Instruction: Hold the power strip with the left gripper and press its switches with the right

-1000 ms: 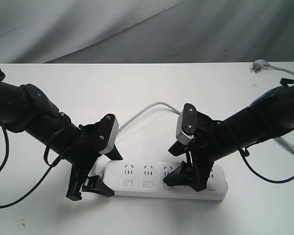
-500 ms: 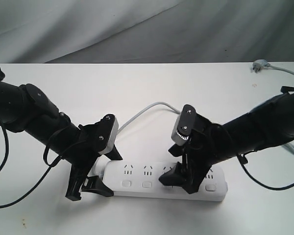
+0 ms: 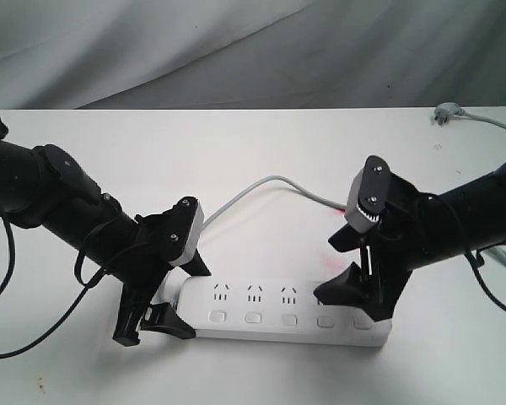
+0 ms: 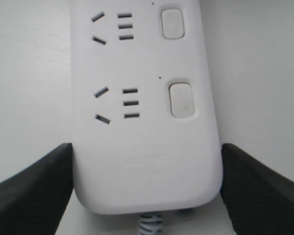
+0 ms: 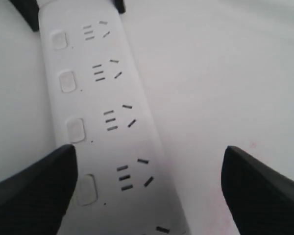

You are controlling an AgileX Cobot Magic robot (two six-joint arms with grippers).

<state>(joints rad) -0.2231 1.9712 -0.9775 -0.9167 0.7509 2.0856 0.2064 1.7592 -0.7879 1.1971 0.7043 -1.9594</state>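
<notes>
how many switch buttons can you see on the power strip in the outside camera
5 switches, in one row along the near edge of the power strip. Left to right in the exterior view: first, second, third, fourth, fifth. None looks hidden.

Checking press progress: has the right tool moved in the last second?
Yes. Against the power strip, which lies unmoved, the right tool has shifted toward the end away from the cord, uncovering the third socket group.

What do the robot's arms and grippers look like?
Left arm and right arm: thick, black, with looping black cables. The left gripper is a black two-fingered claw with a white rectangular patch; the right gripper's white plate has dark dots.
</notes>
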